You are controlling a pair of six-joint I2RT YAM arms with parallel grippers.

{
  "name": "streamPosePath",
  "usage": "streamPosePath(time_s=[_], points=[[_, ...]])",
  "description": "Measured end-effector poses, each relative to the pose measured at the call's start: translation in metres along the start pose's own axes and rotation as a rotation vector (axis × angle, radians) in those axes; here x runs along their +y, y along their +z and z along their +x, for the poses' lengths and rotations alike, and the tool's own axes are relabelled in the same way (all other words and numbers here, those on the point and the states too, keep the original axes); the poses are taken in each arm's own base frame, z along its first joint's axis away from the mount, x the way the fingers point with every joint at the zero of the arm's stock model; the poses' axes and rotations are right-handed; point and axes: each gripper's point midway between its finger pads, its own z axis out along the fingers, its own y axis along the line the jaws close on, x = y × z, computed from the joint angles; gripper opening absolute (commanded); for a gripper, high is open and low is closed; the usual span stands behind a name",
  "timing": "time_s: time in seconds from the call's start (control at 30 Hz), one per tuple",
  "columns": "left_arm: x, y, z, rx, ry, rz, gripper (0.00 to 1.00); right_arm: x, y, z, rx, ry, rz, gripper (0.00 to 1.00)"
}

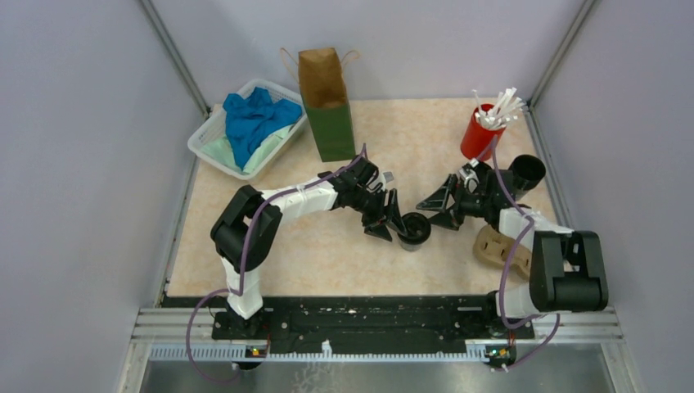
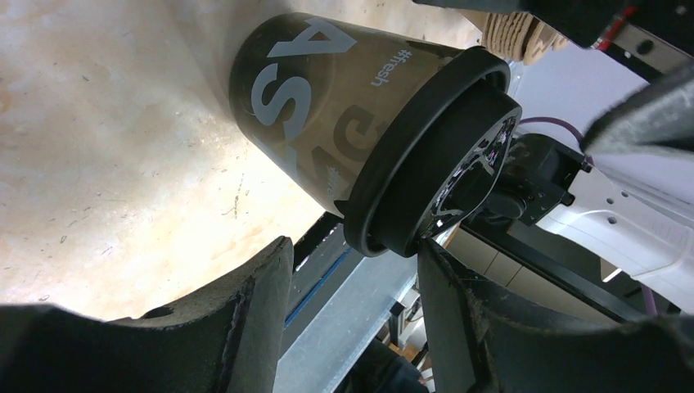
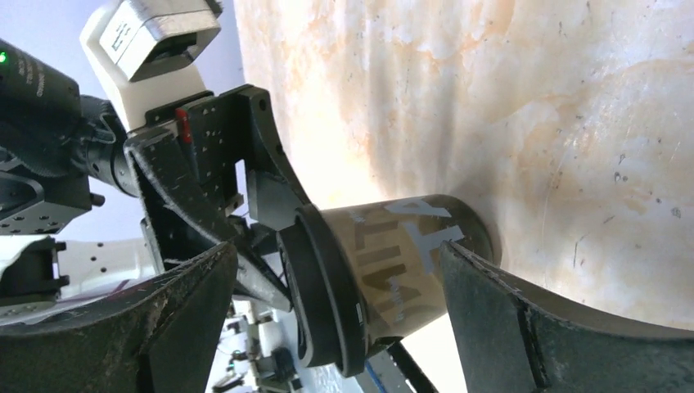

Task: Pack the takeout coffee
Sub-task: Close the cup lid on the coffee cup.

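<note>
Fingers of left gripper stand part open at the lid of the takeout cup, gripper angled down at it from the left. Left wrist view: one fingertip sits right at the lid rim, probably touching, hard to tell at that angle. The other fingertip is clear of the rim with a gap showing. No grip on the cup.

Right gripper faces it from the opposite side, jaws wide, just short of the cup body. Right wrist view shows its fingers not yet around the body. Nothing held.

Cup is black, pale lettering on the wall, black lid on. It stands upright on the table, about centre, between the two grippers.

Tan pulp carrier lies front right, partly under the right arm. Second black cup sits behind the right wrist, near the right wall. Red cup of white sticks is just behind that, back right.

Paper bag, brown with green front, is upright and open-topped at back centre, well apart from the takeout cup. White basket sits back left beside the bag, blue cloth in it.
</note>
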Motion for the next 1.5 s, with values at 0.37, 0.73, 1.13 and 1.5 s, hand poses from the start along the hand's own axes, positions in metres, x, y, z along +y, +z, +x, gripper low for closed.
streamPosePath(time_s=[0.37,0.73,1.13,1.5], points=[[0.000,0.000,0.000,0.001,0.001,-0.002,0.63,-0.002,-0.018,0.036,0.028,0.013,0.068,0.70],[0.001,0.000,0.000,0.003,0.002,0.005,0.62,-0.011,-0.002,0.045,0.092,0.121,-0.112,0.49],[0.001,-0.001,-0.001,0.002,0.008,-0.001,0.63,0.022,-0.009,-0.003,-0.019,-0.054,-0.061,0.80],[0.003,-0.004,-0.005,-0.005,0.005,0.001,0.63,-0.004,0.024,0.011,0.081,-0.008,-0.081,0.46]])
